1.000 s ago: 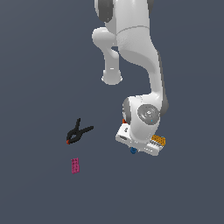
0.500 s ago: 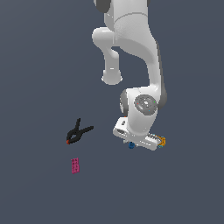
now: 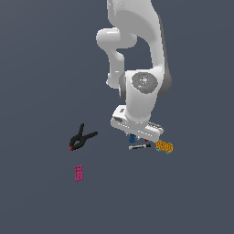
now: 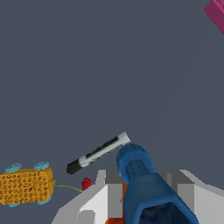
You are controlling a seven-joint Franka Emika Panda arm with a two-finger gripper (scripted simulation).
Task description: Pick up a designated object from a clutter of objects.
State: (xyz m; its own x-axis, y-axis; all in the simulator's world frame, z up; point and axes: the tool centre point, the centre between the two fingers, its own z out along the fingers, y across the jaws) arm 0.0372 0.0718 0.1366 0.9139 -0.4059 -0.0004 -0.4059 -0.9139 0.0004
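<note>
The dark-blue spool (image 4: 135,164) sits between my two white fingers (image 4: 107,183), which are closed against its sides. In the exterior view the spool (image 3: 132,137) hangs just under my gripper (image 3: 133,135), a little above the floor. In the wrist view my gripper (image 4: 142,179) is centred on the spool. The thin black-and-white marker (image 3: 139,146) lies on the floor just below and beside it, and it also shows in the wrist view (image 4: 98,153). The orange cup is partly in view.
An orange-yellow studded block (image 3: 163,146) lies right of the marker; it shows in the wrist view (image 4: 26,186). A black spring clamp (image 3: 82,138) and a pink flat brick (image 3: 78,172) lie to the exterior view's left. A small red item (image 4: 86,183) lies near the block.
My gripper has risen and shifted slightly toward the exterior view's left with the blue spool in it. The marker and the studded block now show beneath the hand.
</note>
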